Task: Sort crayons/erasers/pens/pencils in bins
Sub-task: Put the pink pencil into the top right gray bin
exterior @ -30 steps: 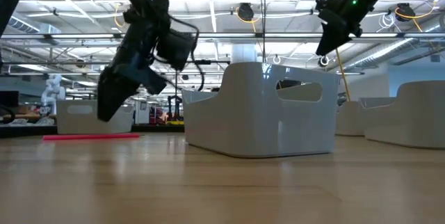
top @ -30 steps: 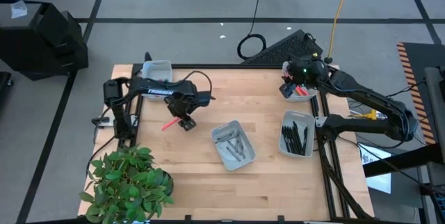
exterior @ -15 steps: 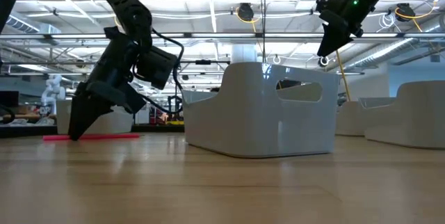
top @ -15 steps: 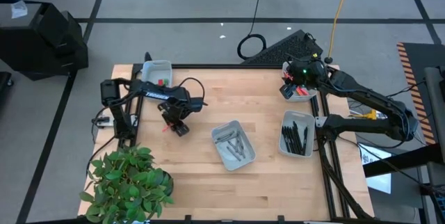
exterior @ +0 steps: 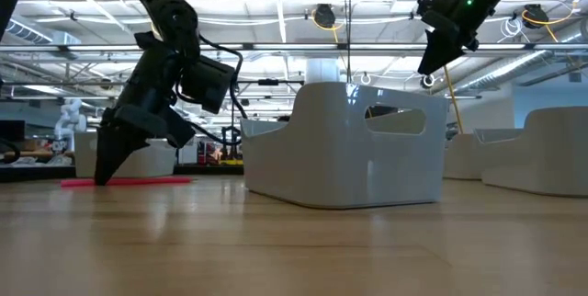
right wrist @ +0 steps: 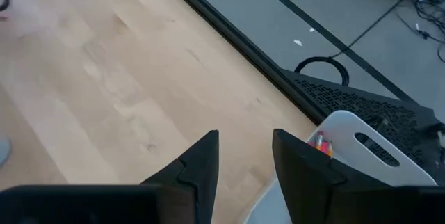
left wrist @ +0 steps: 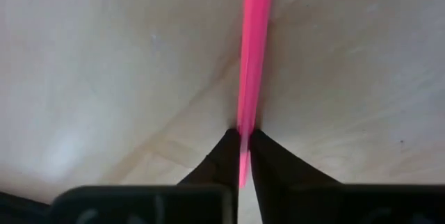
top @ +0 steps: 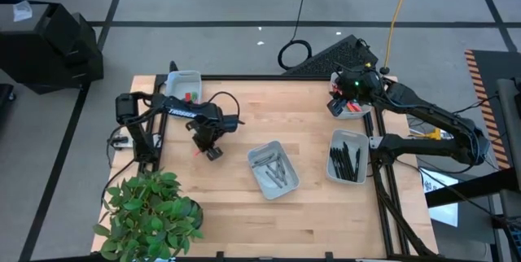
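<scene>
A long pink pencil (left wrist: pixel 253 50) lies flat on the wooden table at the left, and my left gripper (left wrist: pixel 243 140) is down on it and shut. In the low view the gripper's tips (exterior: pixel 99 178) reach the table and the pencil (exterior: pixel 138 182) lies along it. My right gripper (right wrist: pixel 243 156) hangs open and empty above the far-right bin (top: pixel 352 112), which holds pink and orange pencils. The middle bin (top: pixel 273 169) holds grey crayons, the right bin (top: pixel 348 158) black pens, and the far-left bin (top: pixel 186 83) small red pieces. My left gripper pinches the pink pencil's shaft (left wrist: pixel 245 123) between its two fingertips (left wrist: pixel 224 151). The fingers slant down from above and close on the pencil's two sides. The pencil lies flat on the table, most of its length reaching out ahead of the fingers.
A potted plant (top: pixel 151 213) fills the near-left corner. The crayon bin stands to the right of my left gripper. Bare wood (top: pixel 269 115) lies between the two arms.
My left gripper has gone down and a little toward the table's left edge. Its fingertips have come from above the table down onto the pink pencil. The pencil still lies flat on the table.
</scene>
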Motion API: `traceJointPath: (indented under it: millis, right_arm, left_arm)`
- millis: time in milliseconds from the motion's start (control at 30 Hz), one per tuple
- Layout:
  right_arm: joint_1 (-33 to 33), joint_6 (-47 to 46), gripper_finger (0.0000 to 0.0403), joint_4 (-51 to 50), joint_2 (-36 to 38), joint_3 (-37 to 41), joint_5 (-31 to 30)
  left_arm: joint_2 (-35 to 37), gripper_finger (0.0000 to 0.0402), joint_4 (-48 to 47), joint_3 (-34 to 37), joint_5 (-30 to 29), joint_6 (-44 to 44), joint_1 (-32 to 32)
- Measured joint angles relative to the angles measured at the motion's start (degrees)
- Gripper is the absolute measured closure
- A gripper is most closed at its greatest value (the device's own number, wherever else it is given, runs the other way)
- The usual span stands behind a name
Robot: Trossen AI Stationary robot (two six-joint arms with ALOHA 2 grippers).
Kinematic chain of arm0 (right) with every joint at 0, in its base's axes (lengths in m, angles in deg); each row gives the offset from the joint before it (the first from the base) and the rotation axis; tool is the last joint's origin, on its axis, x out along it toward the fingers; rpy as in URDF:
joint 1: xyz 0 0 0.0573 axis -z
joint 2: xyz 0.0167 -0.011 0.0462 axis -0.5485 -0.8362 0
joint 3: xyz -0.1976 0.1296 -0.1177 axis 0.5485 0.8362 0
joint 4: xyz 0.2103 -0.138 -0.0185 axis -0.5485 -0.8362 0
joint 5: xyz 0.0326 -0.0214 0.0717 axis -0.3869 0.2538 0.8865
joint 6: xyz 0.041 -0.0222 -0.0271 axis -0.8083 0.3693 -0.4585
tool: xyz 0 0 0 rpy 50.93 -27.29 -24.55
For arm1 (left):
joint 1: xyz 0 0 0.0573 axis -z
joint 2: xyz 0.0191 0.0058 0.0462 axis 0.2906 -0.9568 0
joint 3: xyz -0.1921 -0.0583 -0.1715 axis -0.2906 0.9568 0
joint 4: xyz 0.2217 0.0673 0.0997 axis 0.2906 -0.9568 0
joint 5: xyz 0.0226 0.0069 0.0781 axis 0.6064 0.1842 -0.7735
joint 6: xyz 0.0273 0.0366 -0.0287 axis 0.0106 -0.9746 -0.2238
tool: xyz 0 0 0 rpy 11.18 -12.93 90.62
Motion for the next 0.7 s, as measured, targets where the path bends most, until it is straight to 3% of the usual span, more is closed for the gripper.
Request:
traceJointPath:
  millis: [133,233,433,700]
  right_arm:
    - [0.0,0.2,0.0273,0.7,0.0,0.0,1.0]
    - [0.0,0.1,0.0273,1.5,0.0,0.0,1.0]
    - [0.0,-1.2,0.0273,1.5,0.0,0.0,1.1]
    - [-0.2,-3.2,0.0273,1.1,0.0,0.0,1.2]
  left_arm:
    - [1.9,0.0355,1.4,-1.6,-3.4,-0.3,0.0]
    - [3.3,0.0354,8.2,-3.0,-8.5,0.4,-0.3]
    - [3.3,0.0374,18.0,-3.2,-6.1,1.9,-0.3]
    - [3.0,0.0371,20.4,-3.2,-5.6,4.2,-0.3]
